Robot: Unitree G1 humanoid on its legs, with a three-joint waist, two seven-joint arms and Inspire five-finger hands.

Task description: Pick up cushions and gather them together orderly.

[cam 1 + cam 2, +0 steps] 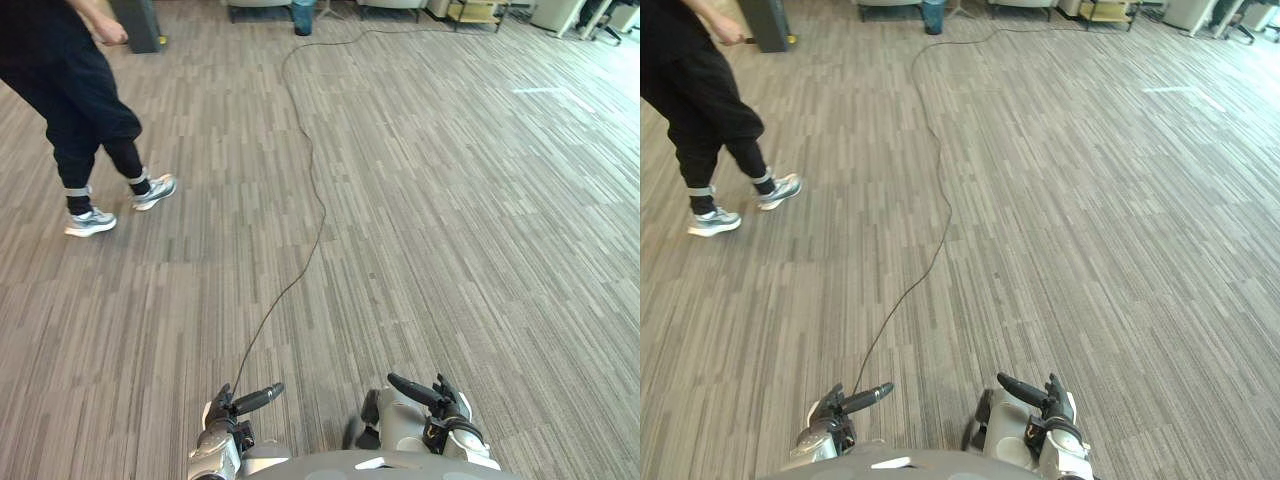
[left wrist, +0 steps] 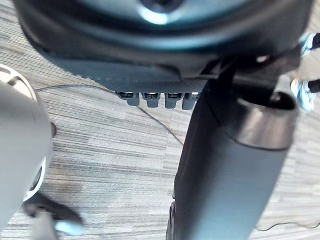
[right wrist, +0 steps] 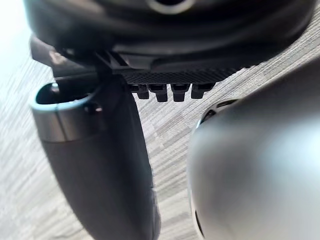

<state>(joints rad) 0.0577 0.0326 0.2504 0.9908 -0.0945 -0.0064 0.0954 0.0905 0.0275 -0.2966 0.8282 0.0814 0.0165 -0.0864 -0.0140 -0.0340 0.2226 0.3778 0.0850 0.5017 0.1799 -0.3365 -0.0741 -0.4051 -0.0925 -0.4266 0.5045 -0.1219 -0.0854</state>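
Observation:
My left hand point(image 1: 238, 408) hangs low at the near edge of the left eye view, thumb pointing inward, fingers relaxed and holding nothing. My right hand point(image 1: 438, 402) hangs beside it to the right in the same pose, also empty. In the left wrist view the left hand's fingers point(image 2: 157, 99) show as a short row past the palm, with the thumb point(image 2: 235, 165) standing out over bare striped carpet. The right hand's fingers point(image 3: 170, 91) and thumb point(image 3: 95, 165) look the same in the right wrist view.
A person in dark trousers and grey trainers point(image 1: 90, 220) walks at the far left. Far back stand a dark cabinet point(image 1: 135, 22), a blue bin point(image 1: 303, 15), a low shelf point(image 1: 475, 12) and office furniture point(image 1: 600, 15). Striped grey carpet point(image 1: 450, 200) stretches ahead.

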